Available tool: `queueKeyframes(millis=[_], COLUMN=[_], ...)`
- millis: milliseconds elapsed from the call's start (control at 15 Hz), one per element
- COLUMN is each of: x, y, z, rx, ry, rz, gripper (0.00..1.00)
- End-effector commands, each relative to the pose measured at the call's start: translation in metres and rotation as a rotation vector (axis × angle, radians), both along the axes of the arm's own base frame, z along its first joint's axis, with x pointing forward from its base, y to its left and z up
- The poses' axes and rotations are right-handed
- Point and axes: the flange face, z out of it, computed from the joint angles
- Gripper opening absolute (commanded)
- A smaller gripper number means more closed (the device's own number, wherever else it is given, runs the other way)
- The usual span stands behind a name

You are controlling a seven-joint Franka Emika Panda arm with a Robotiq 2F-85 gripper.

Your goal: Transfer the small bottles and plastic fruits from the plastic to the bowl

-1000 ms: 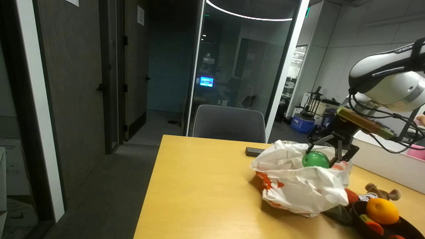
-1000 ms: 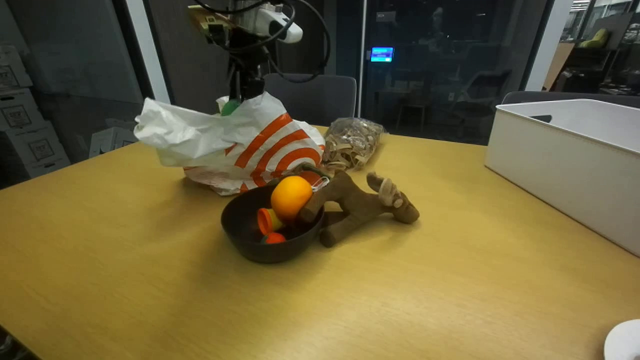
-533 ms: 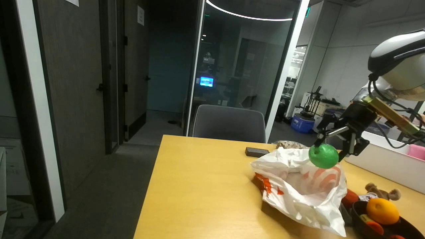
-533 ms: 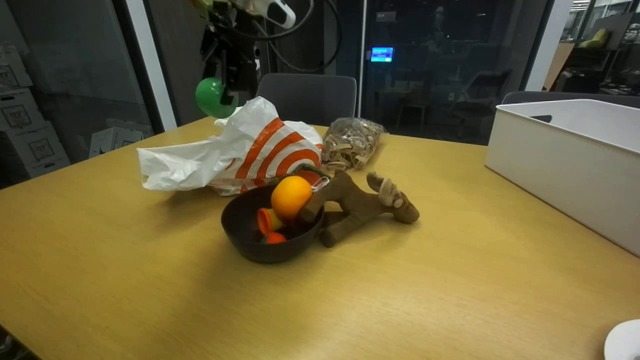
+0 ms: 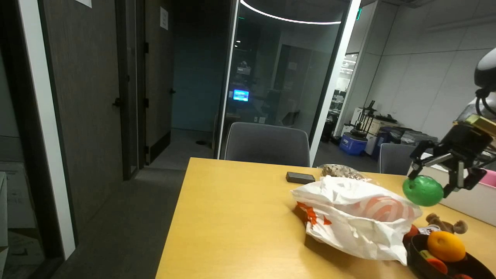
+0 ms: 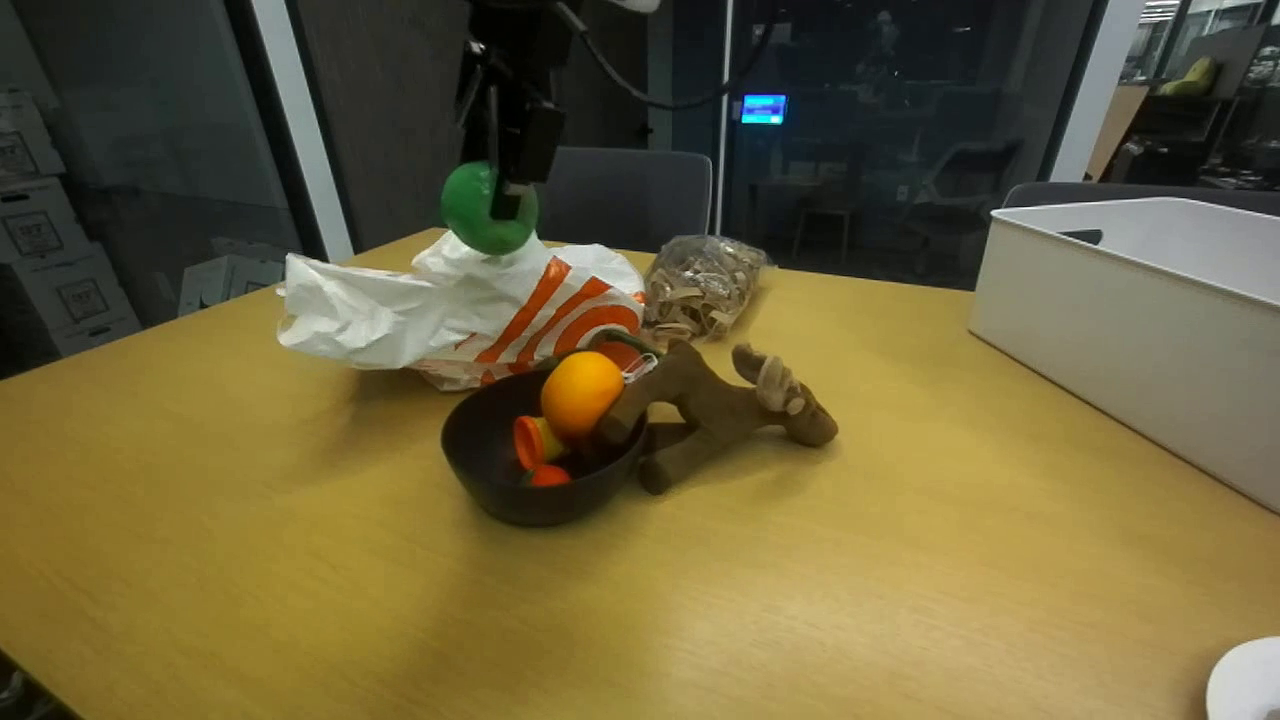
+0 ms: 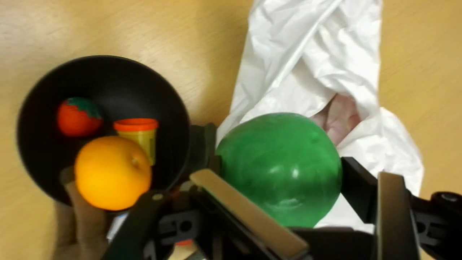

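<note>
My gripper (image 7: 280, 169) is shut on a round green plastic fruit (image 7: 278, 159), one finger pad (image 7: 355, 187) pressing each side. In both exterior views the green fruit (image 6: 475, 215) hangs in the air above the table, near the bag and bowl. The dark bowl (image 6: 500, 500) holds an orange fruit (image 6: 582, 395), a red fruit (image 7: 77, 122) with a green top, and a small yellow bottle (image 7: 140, 139) with an orange lid. Beside the bowl lies the crumpled white plastic bag (image 5: 360, 236). A pinkish patch shows in its mouth in the wrist view; what it is, I cannot tell.
A brown stuffed animal (image 6: 720, 400) leans against the bowl, one leg over the rim. Behind the bowl sits a reddish item (image 6: 620, 354). A clear bag of brown bits (image 6: 705, 285), a flat black device (image 5: 300, 178) and a large white box (image 6: 1120, 340) also stand on the table.
My gripper has lifted the green fruit up out of the bag and carried it across toward the bowl's side. The bag has sagged and its mouth has folded lower.
</note>
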Motion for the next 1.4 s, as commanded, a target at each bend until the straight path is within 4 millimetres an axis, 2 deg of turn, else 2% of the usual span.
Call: queueKeyframes(millis=[0,200,600,867,933,1067,1333], x=[-0.029,-0.034,-0.030,-0.028,-0.028,-0.030,-0.043], y=[-0.030,-0.041,-0.028,-0.023,-0.022,-0.019,-0.023], z=[-0.024,-0.053,-0.104,-0.126,-0.124,-0.115,-0.089], rx=[-0.098,-0.158,-0.295,-0.367,-0.372,-0.381,-0.435], ry=[0.039,0.112,0.242,0.284,0.281,0.263,0.222], rz=[-0.166,-0.310,-0.505,-0.591,-0.603,-0.626,-0.647], gripper=[0.56,0.56,0.56,0.56,0.95,1.00,1.00])
